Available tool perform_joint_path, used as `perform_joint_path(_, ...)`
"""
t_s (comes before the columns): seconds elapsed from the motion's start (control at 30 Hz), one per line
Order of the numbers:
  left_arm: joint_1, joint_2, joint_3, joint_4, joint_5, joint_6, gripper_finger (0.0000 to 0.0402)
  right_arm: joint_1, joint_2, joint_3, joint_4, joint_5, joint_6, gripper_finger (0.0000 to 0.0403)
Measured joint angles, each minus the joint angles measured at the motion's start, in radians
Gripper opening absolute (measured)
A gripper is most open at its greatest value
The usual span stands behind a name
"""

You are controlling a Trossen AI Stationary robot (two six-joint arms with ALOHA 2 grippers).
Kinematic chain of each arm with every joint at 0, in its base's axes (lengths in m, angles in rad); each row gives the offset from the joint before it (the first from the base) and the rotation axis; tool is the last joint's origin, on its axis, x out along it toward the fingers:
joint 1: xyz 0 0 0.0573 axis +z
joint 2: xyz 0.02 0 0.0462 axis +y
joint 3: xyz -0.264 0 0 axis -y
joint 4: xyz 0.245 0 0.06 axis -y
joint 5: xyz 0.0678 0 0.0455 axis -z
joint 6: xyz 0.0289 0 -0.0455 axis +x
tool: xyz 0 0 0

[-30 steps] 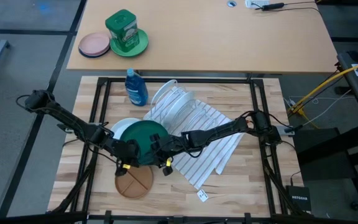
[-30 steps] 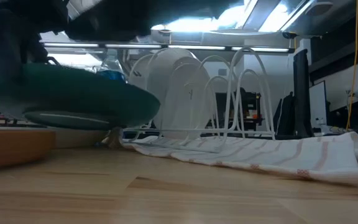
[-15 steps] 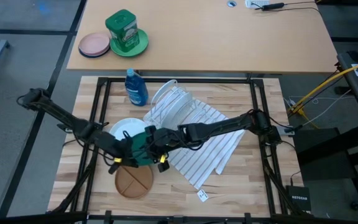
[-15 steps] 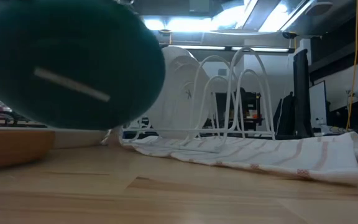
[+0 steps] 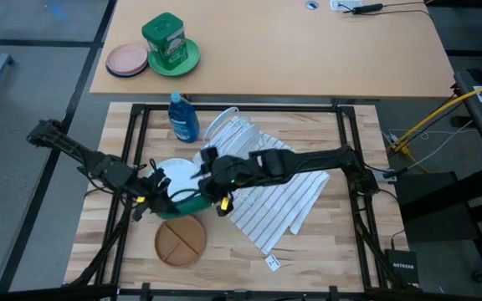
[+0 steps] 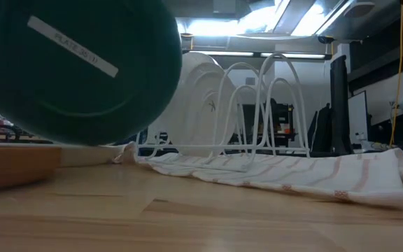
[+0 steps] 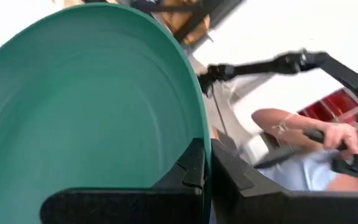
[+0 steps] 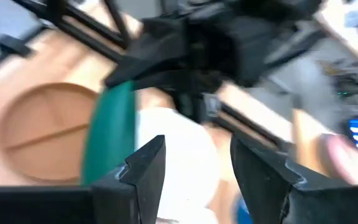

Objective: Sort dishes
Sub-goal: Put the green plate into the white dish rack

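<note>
1. The dark green plate (image 5: 189, 199) stands tilted on edge above the white plate (image 5: 172, 173), near the tan divided plate (image 5: 181, 242), on the table's front left.
2. The left gripper (image 5: 151, 199) is clenched on the green plate's rim; the left wrist view shows its fingers (image 7: 191, 171) pinching the edge.
3. The right gripper (image 5: 207, 177) hovers just beside the plate, jaws spread and empty.
4. The risk is the handover: an edge pinch on a smooth plate could slip or swing, dropping it onto the white plate below.
5. Another white plate (image 6: 198, 98) sits in the wire dish rack (image 5: 239, 138); a misaligned insertion could knock it.
</note>
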Motion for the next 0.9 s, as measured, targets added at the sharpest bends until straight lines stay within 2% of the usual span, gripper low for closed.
perform_joint_path(0.13,0.000,-0.010,0.000,0.005,-0.061,0.005,0.0000,-0.015,-0.076,-0.021,-0.045,0.077,-0.029,0.0183)
perform_joint_path(0.3,0.001,-0.009,-0.001,0.096,-0.108,0.033,0.0000,-0.073,-0.195,-0.021,-0.223,0.057,0.074,0.0183)
perform_joint_path(0.43,0.002,-0.010,-0.001,0.232,-0.125,0.117,0.0000,-0.138,-0.265,-0.020,-0.362,-0.061,0.152,0.0183)
perform_joint_path(0.57,0.002,-0.010,-0.001,0.351,-0.161,0.233,0.0000,-0.201,-0.292,-0.020,-0.462,-0.190,0.158,0.0183)
perform_joint_path(0.7,0.011,-0.016,-0.001,0.468,-0.225,0.390,0.0000,-0.251,-0.294,-0.020,-0.525,-0.259,0.156,0.0183)
perform_joint_path(0.9,0.080,-0.053,0.000,0.590,-0.232,0.557,0.0000,-0.304,-0.298,-0.021,-0.636,-0.346,0.155,0.0183)
